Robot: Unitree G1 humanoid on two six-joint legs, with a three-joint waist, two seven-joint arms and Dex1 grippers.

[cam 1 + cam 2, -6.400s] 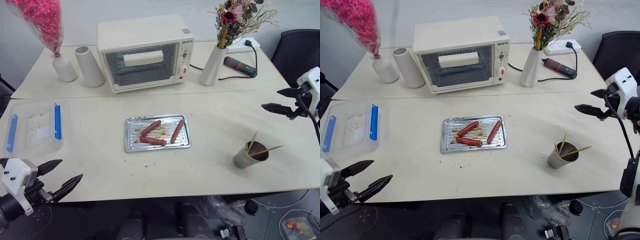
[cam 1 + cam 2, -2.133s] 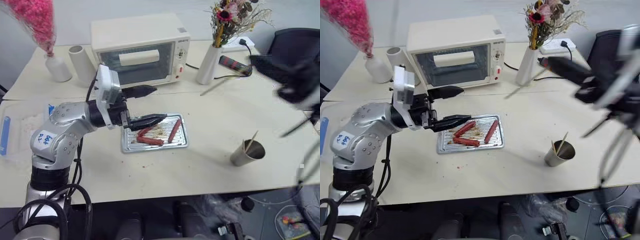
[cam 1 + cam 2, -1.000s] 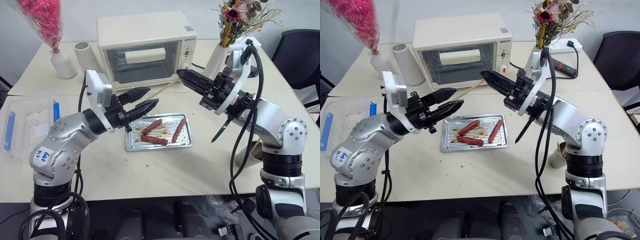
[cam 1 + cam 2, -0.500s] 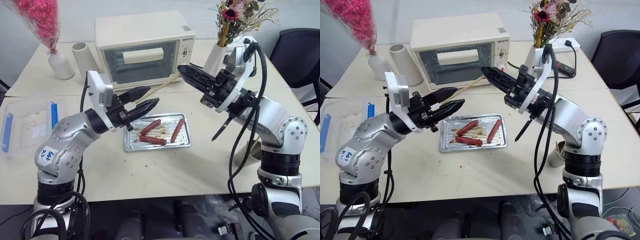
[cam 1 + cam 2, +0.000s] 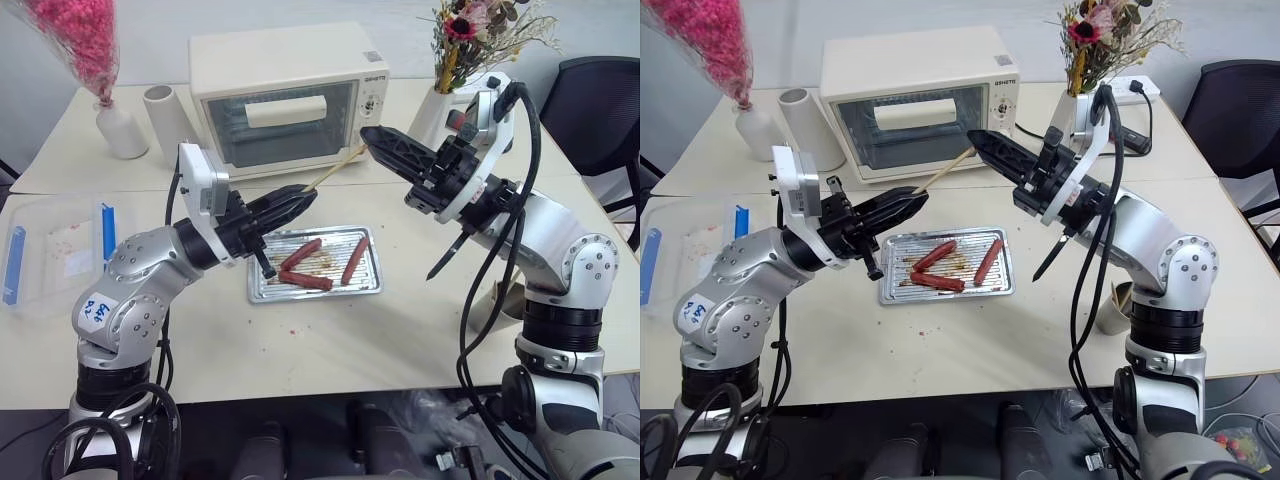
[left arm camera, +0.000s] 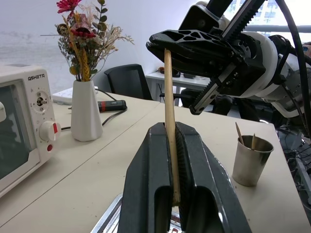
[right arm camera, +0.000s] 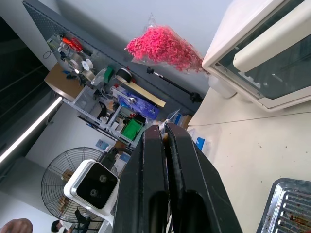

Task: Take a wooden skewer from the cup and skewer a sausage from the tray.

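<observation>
Slanting wooden skewer (image 5: 333, 170) bridging both jaws

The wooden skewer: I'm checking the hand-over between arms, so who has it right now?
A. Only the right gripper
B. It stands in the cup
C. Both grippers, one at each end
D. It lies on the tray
C: the wooden skewer spans between the left gripper and the right gripper, each shut on one end.

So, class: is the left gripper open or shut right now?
Shut: the left gripper has both black fingers pressed onto the wooden skewer.
</observation>
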